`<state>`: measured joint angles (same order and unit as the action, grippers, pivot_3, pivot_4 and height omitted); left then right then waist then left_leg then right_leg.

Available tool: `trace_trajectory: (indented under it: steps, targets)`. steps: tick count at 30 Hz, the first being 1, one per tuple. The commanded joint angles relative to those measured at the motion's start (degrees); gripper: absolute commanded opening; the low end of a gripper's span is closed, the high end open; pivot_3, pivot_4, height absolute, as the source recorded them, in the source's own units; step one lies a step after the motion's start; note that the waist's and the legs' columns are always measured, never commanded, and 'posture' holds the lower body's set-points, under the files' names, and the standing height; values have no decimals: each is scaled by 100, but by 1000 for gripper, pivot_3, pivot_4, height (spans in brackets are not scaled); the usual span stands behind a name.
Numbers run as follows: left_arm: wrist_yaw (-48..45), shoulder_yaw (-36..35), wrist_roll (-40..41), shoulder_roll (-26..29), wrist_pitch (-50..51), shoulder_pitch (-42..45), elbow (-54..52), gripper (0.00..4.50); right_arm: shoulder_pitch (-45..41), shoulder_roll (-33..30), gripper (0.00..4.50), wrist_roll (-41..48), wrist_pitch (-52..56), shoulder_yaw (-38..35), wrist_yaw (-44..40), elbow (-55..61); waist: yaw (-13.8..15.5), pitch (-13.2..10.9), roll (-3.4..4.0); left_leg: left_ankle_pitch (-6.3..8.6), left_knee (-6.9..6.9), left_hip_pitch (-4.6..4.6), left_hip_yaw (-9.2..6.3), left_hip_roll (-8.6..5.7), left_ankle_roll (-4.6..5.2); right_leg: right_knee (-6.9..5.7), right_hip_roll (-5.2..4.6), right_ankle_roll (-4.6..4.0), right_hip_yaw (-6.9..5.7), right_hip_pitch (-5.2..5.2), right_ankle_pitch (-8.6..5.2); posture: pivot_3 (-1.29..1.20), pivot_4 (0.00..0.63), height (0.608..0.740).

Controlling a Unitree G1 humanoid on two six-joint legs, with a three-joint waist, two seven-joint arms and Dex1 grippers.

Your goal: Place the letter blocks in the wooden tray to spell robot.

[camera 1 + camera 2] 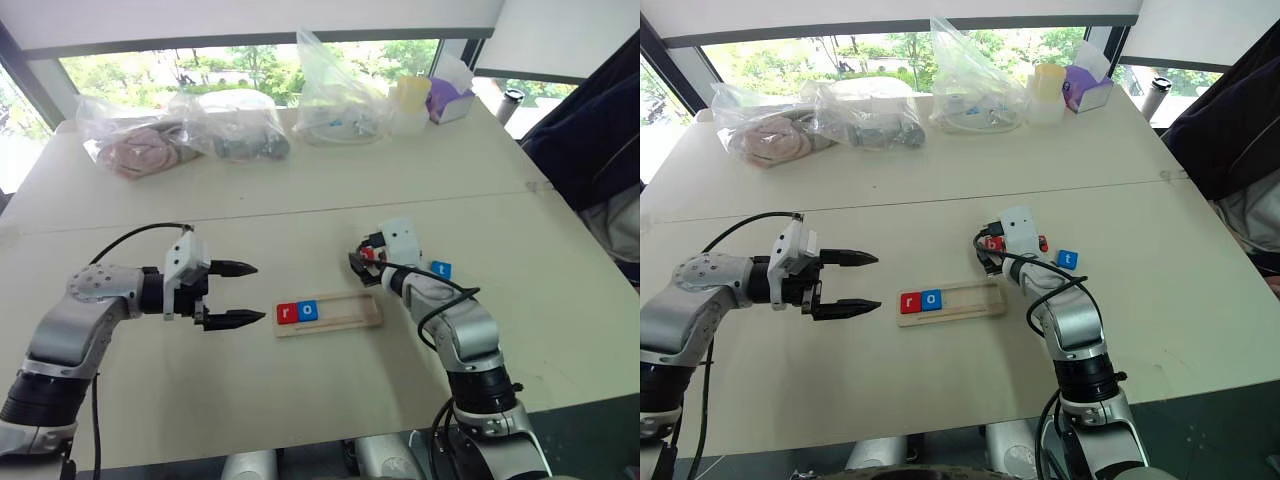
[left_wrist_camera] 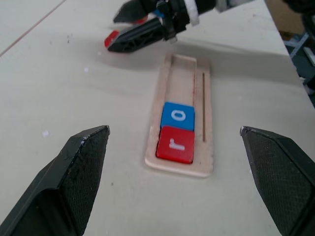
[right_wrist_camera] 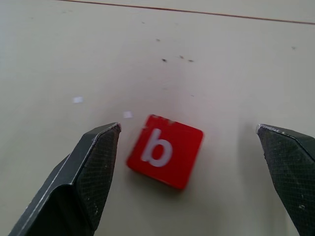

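Two letter blocks, the red r (image 2: 175,144) and blue o (image 2: 178,116), are already sitting at the left end of the wooden tray (image 1: 352,318). Beyond its right end, the right gripper (image 3: 189,142) is straddling the red b (image 3: 165,150), jaws spread; the blue t (image 1: 442,269) is waiting nearby. Left of the tray, the left gripper (image 1: 242,293) is hovering spread, empty.

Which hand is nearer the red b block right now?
Right. The right hand is open and poised just over the red b block, which lies on the table between its fingers. The left hand is open too, off on the far side of the wooden tray.
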<state>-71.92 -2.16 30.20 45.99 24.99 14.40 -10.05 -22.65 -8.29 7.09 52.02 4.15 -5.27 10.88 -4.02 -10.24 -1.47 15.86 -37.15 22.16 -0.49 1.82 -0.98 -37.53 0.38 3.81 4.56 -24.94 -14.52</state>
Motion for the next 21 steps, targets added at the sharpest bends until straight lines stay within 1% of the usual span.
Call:
trace_trajectory:
  steps: [1,9,12,14,17,21]
  targets:
    - [83,-194,239,36,167,168,-247,4459,-49,138,4500,-3,-85,-16,23,-8,3,0,0,0,0,2,-3,1,0,0,2,0,-1,-2,0,0,150,740]
    - [348,-116,217,-42,216,236,-367,4459,58,257,4500,-36,73,98,58,-71,1,1,-1,0,-2,2,-3,0,0,0,3,0,-1,-1,0,0,150,740]
    - [443,-73,231,-79,271,237,-445,4500,104,281,3681,-27,138,75,63,-39,0,1,-2,0,-3,2,-3,0,0,0,4,0,-1,0,0,0,150,740]
    - [488,-70,231,-110,286,252,-444,4500,115,298,2749,-54,173,108,67,-13,-4,2,-2,0,-2,2,-3,0,-1,0,4,-1,-1,0,0,0,150,740]
    - [545,-33,217,-159,324,291,-449,4500,134,271,1217,-70,241,96,26,55,-6,2,-2,0,-2,1,-4,0,0,-1,5,-1,-1,-1,1,0,150,740]
    - [577,41,200,-220,322,352,-421,4500,195,125,1195,-80,470,45,-17,427,4,2,-2,0,-2,1,-4,0,-1,-1,5,-1,-1,0,0,0,150,740]
